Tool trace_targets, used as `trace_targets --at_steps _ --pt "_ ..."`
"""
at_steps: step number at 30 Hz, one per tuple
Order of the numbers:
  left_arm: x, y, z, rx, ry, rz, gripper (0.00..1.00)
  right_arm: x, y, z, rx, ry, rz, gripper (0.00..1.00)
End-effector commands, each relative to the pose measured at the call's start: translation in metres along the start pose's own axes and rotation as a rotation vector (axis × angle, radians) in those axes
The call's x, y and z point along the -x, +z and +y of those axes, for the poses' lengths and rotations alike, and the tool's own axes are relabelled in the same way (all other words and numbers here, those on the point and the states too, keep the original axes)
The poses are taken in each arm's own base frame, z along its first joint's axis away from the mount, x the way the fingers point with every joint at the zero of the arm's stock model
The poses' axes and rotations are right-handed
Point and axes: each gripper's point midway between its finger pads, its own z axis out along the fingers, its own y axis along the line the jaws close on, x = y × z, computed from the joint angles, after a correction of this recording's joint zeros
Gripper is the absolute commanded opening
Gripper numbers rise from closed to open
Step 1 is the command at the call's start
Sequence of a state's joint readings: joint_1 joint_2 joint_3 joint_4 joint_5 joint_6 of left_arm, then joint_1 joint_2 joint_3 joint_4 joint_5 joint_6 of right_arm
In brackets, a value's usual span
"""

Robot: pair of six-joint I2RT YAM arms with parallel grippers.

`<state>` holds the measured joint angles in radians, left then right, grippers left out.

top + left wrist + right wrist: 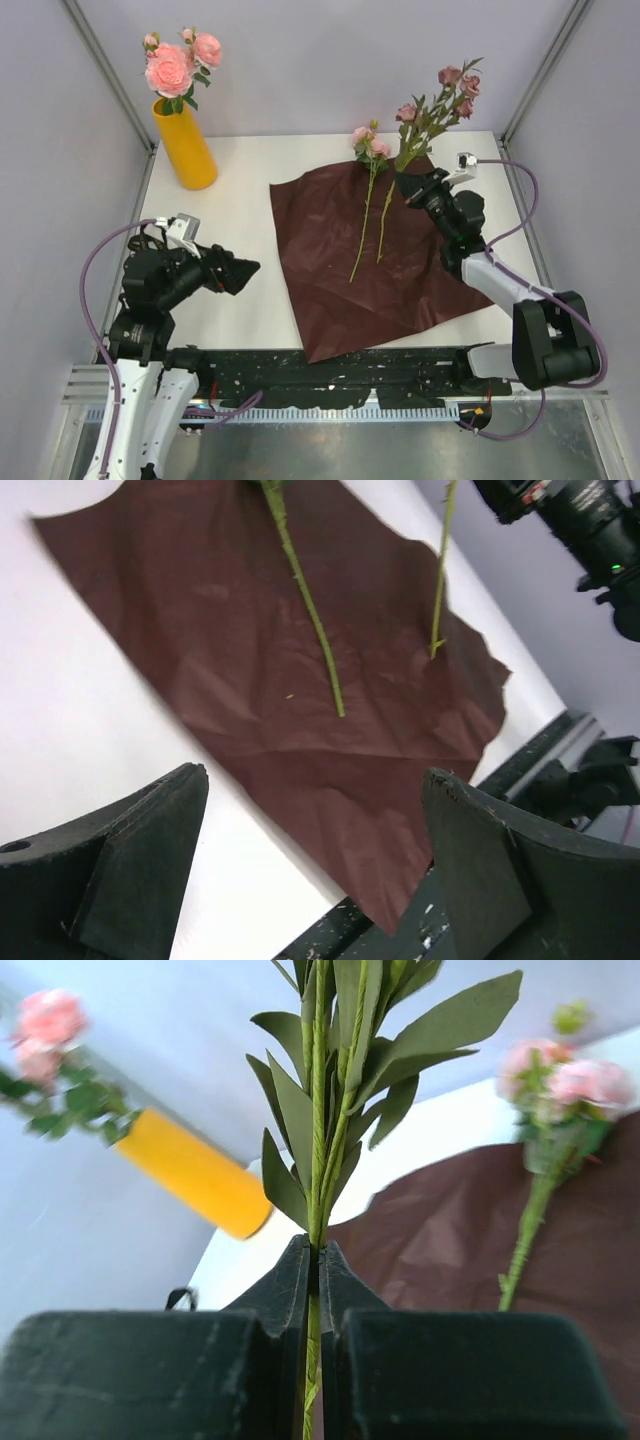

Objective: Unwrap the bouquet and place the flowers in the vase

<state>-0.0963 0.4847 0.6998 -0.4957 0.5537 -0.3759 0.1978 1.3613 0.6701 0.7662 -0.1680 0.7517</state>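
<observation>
The right gripper (318, 1260) is clamped on the leafy green stem of the dusky mauve flower spray (432, 110) above the dark red paper sheet (320, 270). The left gripper (245, 268) hangs with jaws spread wide, empty. Lift clear of the 1 pink rose (366, 215) lying alongside, then lower the spray foot-first into the tall yellow-orange vase (186, 150) at far left.
</observation>
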Motion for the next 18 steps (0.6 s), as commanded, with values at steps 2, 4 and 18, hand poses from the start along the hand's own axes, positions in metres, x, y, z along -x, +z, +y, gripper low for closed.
trace_targets --at_steps 2,4,18 --pt "0.038 -0.019 -0.064 -0.272 0.086 -0.083 0.90 -0.001 -0.045 0.094 0.361 -0.210 0.022 0.05" --pt "0.041 -0.020 -0.071 -0.305 0.090 -0.075 0.89 -0.006 -0.060 0.117 0.438 -0.236 0.026 0.05" --pt "0.062 -0.017 -0.118 -0.547 0.045 -0.092 0.76 -0.086 -0.141 0.269 0.924 -0.223 0.214 0.06"
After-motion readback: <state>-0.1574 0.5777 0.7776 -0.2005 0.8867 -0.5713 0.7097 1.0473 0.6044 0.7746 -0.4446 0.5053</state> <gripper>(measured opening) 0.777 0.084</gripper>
